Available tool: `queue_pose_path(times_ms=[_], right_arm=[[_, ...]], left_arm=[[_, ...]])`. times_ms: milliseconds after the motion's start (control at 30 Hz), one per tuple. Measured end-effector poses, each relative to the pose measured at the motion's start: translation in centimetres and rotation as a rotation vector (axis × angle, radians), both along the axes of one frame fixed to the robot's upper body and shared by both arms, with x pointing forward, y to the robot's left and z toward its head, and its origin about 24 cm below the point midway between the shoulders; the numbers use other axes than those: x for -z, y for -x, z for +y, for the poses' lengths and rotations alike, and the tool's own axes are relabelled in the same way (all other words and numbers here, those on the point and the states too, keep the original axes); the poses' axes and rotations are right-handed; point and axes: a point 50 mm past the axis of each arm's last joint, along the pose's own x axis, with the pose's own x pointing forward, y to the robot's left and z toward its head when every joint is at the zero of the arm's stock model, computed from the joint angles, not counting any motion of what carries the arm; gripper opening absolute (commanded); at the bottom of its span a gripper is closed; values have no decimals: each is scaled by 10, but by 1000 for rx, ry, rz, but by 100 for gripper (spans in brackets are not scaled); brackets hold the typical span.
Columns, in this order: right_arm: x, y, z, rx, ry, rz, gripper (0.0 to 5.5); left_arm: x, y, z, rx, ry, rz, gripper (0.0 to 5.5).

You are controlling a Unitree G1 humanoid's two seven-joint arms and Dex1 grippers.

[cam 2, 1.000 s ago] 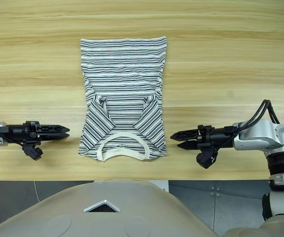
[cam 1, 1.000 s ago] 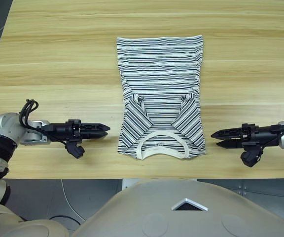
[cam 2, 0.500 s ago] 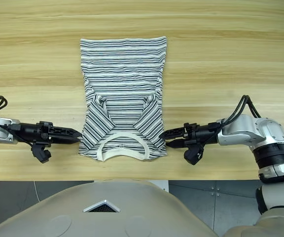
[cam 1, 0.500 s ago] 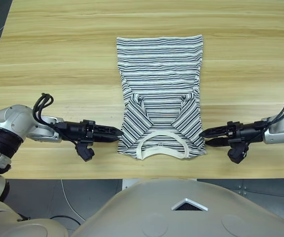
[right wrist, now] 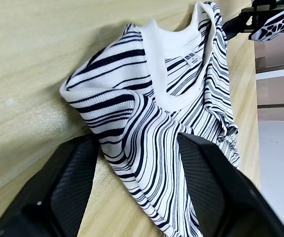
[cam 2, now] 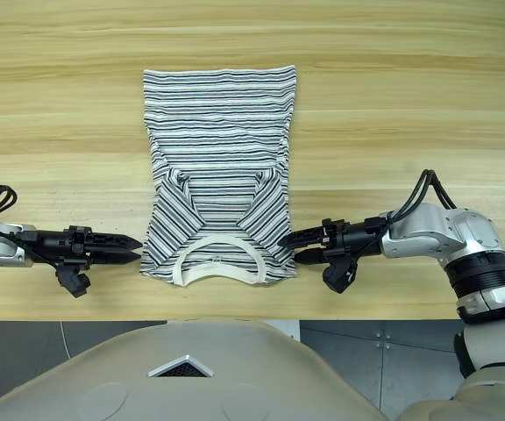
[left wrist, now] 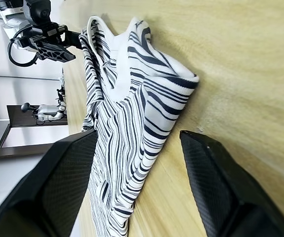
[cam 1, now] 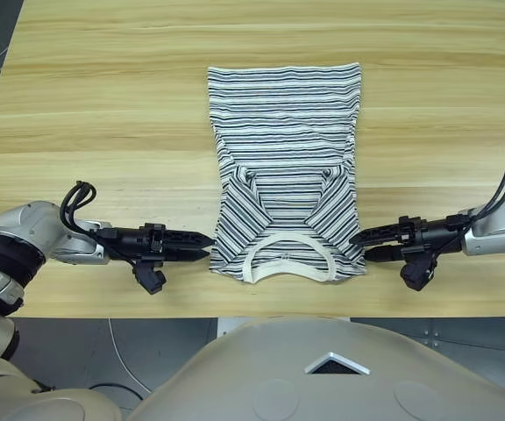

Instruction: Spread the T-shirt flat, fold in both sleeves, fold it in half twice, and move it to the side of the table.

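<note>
T-shirt (cam 1: 283, 149): sleeves folded in, flat on counter (cam 1: 95, 105).
Left tool (cam 1: 209, 246): open, at collar-end corner.
Right tool (cam 1: 359, 246): open, at opposite corner.

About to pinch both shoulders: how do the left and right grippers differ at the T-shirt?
The left gripper tips stop at the T-shirt edge; the right gripper tips overlap its shoulder. The left gripper's fingers are slightly wider apart than the right gripper's. Both are open, level with the collar.
</note>
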Motion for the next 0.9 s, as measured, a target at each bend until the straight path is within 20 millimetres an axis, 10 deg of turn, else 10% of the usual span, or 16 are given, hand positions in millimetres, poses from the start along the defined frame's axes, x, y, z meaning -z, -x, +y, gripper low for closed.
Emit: queue_pose_path(times_ms=[467,900], right_arm=[[-5,-1,11,21,18,-12,288],[6,5,10,15,69,81,50]], left_arm=[[-16,-13,-35,127,-19,26,312],[-32,-37,-40,96,-27,25,143]])
